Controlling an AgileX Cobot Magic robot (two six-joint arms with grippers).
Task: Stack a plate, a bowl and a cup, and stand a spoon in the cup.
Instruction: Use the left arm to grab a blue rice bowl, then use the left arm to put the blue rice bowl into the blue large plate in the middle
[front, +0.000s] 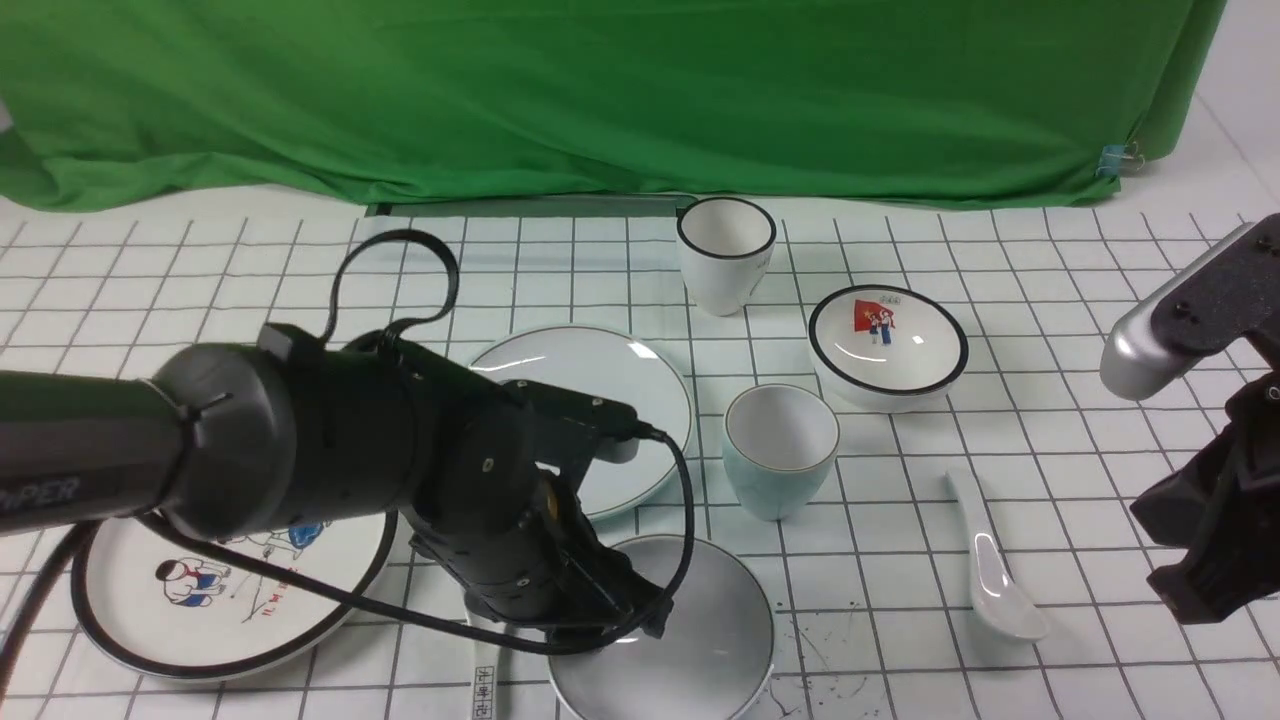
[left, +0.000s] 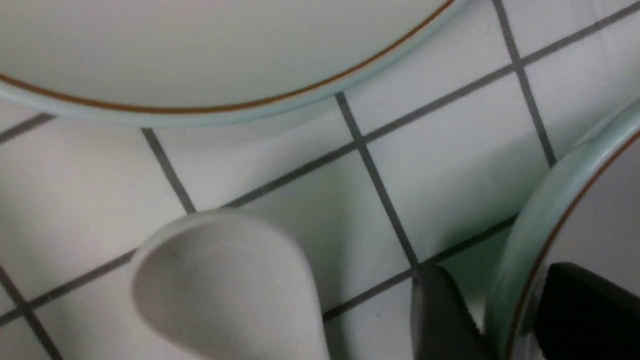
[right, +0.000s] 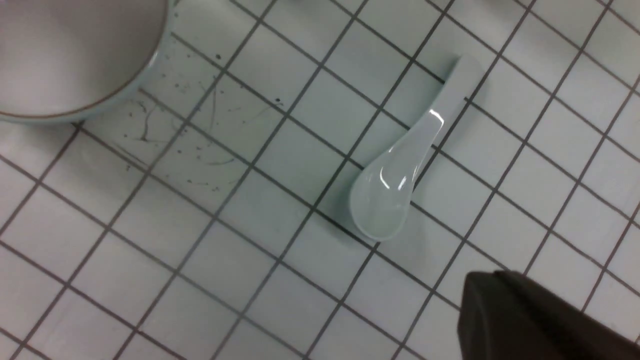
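Observation:
The plain grey-blue bowl (front: 700, 640) sits on the table near the front edge. My left gripper (front: 645, 615) reaches down at its left rim. In the left wrist view the gripper (left: 492, 280) has one finger outside the bowl's wall (left: 530, 220) and one inside, closing on the rim. The plain plate (front: 600, 400) lies just behind it and also shows in the left wrist view (left: 200, 50). The pale blue-green cup (front: 780, 450) stands upright right of the plate. The plain white spoon (front: 990, 570) lies flat further right. My right gripper (right: 487, 277) is shut and empty, hovering near the spoon (right: 395, 180).
A large picture plate (front: 130, 600) lies at the front left under my left arm. A printed-handle spoon (front: 483, 690) lies beside the bowl; its scoop shows in the left wrist view (left: 225, 290). A black-rimmed white cup (front: 725, 250) and a red-picture bowl (front: 888, 345) stand behind. Green cloth hangs at the back.

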